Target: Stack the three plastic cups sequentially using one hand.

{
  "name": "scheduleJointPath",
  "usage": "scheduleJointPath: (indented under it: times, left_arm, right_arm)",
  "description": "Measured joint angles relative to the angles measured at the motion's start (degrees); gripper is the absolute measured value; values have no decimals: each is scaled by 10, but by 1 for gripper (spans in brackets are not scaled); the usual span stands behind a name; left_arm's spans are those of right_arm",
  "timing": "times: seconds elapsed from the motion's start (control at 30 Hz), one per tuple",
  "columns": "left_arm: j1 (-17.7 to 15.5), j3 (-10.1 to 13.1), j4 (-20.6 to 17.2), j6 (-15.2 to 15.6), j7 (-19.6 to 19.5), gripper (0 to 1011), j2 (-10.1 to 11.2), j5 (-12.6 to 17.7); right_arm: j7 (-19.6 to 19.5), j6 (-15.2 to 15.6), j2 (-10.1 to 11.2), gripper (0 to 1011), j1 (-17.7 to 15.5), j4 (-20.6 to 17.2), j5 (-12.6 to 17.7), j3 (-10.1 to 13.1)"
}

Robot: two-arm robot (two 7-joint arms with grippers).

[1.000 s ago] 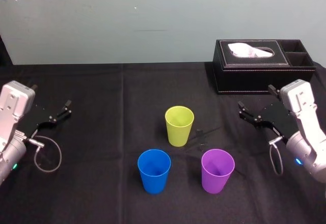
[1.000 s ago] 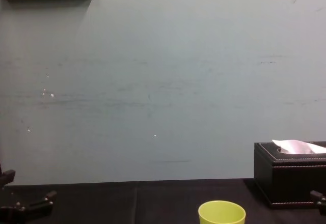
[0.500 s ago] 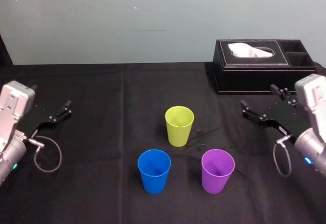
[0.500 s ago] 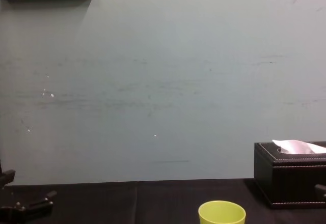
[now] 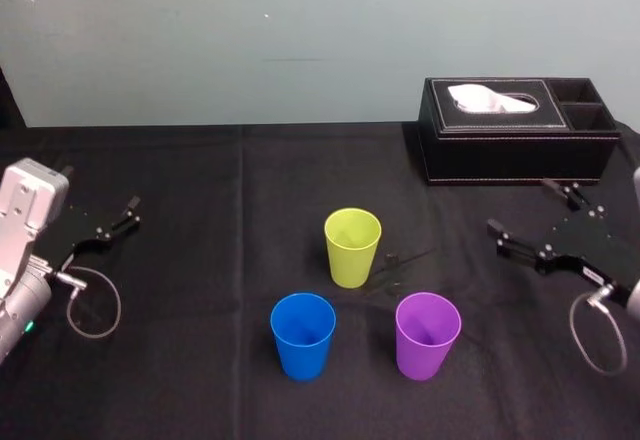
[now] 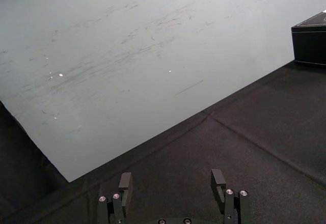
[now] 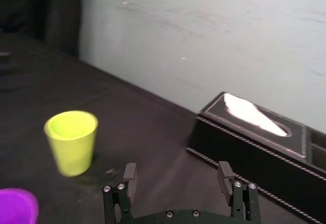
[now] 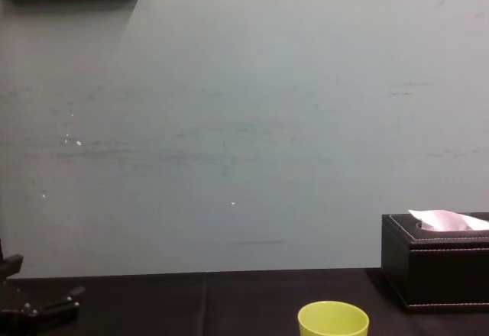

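Right pincer [image 5: 521, 206], jaws spread and empty, hangs over the right edge of the black surface [image 5: 200, 290], in front of the tissue box [image 5: 510, 130]. Its fingers point toward the middle, where the three cups stand. The purple cup [image 5: 427, 336] lies nearest, inward of the pincer and closer to the robot. The green cup [image 5: 352, 247] stands farther back and the blue cup [image 5: 303, 335] farthest left. All three stand upright, mouths up, long axes vertical, set apart in a triangle with none nested. They are smooth, tapered and empty. Left pincer [image 6: 171, 182], also spread, sits parked at the left edge, well apart. The right arm is judged better placed.
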Motion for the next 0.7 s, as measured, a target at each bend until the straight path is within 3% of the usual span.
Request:
scheduleJointPath:
  times: [0.07,0.33,0.5,0.7]
  left_arm:
    - [0,0,0,0,0,1011,0,0]
    - [0,0,0,0,0,1011,0,0]
    - [0,0,0,0,0,1011,0,0]
    - [0,0,0,0,0,1012,0,0]
  right_arm:
    - [28,1,17,1004,-15,-13,12,10]
    - [95,-7,52,1004,-51,-32,49,41]
    - [133,-24,64,1004,-70,-36,69,60]
    - [212,-63,83,1004,-88,-30,85,72]
